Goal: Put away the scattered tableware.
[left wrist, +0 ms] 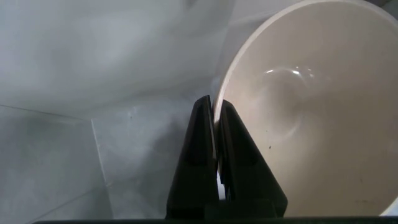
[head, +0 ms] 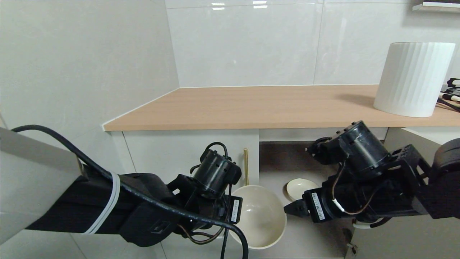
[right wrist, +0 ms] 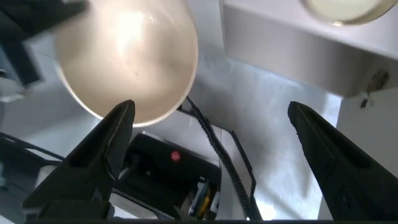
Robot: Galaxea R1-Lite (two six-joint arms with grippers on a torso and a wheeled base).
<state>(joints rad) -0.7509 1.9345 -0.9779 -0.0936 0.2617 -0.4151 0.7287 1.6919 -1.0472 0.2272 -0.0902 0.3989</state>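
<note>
Bowl (head: 260, 216), glazed and, I judge, stiff, slippery and breakable, hangs tilted before the open cabinet (head: 287, 158), its thin rim pinched in my left pincer (left wrist: 216, 112), while my right pincer (right wrist: 211, 107) waits spread beside it, free to steady the far rim.

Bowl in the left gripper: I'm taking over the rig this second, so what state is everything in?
Left gripper: shut on the rim of the cream bowl, holding it tilted in front of the open cabinet.
Right gripper: open, holding nothing, beside the bowl at the cabinet opening.
Small dish: lying on the cabinet shelf.
Done: the dish looks put away.
Left: set the bowl inside the cabinet and release it.
A white ribbed container stands on the countertop.
</note>
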